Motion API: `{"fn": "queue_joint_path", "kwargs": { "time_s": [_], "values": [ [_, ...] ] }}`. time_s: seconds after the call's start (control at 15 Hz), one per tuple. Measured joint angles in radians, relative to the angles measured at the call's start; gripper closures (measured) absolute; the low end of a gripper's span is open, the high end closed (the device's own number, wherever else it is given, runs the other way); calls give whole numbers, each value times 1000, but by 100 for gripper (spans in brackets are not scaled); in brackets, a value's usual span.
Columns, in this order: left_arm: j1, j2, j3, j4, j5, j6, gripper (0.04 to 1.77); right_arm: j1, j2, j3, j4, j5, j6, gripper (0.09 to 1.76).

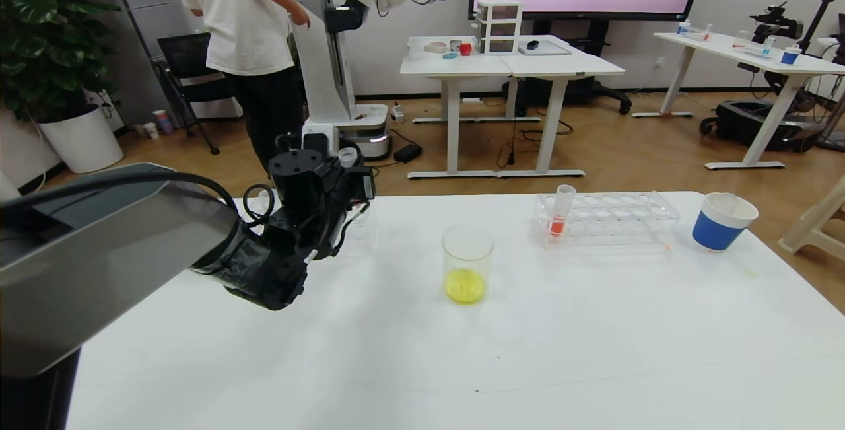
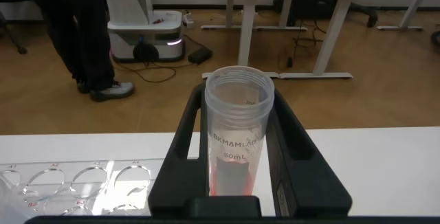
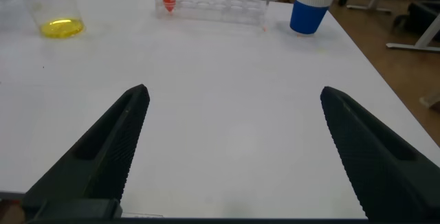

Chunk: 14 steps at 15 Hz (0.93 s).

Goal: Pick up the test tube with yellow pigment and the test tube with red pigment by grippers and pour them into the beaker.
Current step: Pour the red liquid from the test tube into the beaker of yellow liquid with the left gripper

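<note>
Yellow liquid in beaker. Left gripper clamped on clear tube, far-left of table. Right gripper spread wide, low over table.

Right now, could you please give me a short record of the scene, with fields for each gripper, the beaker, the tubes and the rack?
left gripper: raised at the table's left, shut on an upright, near-empty test tube with a reddish trace low inside
right gripper: open, empty, low over bare table
beaker: upright mid-table, yellow liquid in its bottom
test tube with red pigment: upright in the rack's left end
rack: clear, right of the beaker, otherwise empty
paper cup: blue and white, right of the rack
</note>
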Motion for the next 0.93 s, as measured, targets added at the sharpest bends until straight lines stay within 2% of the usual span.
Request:
{"fn": "queue_joint_path", "kwargs": {
  "time_s": [0.13,0.33,0.53,0.67,0.87,0.93],
  "values": [
    [0,-16,-2,0,-15,4,131,0,0,0,0,0,0,11],
    [-6,-39,-5,2,-120,28,131,0,0,0,0,0,0,11],
    [-30,-48,-29,-2,-263,64,131,0,0,0,0,0,0,11],
    [-43,-46,-35,-16,-398,150,131,0,0,0,0,0,0,11],
    [-54,-24,-45,-95,-596,250,131,0,0,0,0,0,0,11],
    [-56,-12,-48,-108,-657,310,131,0,0,0,0,0,0,11]
  ]
}}
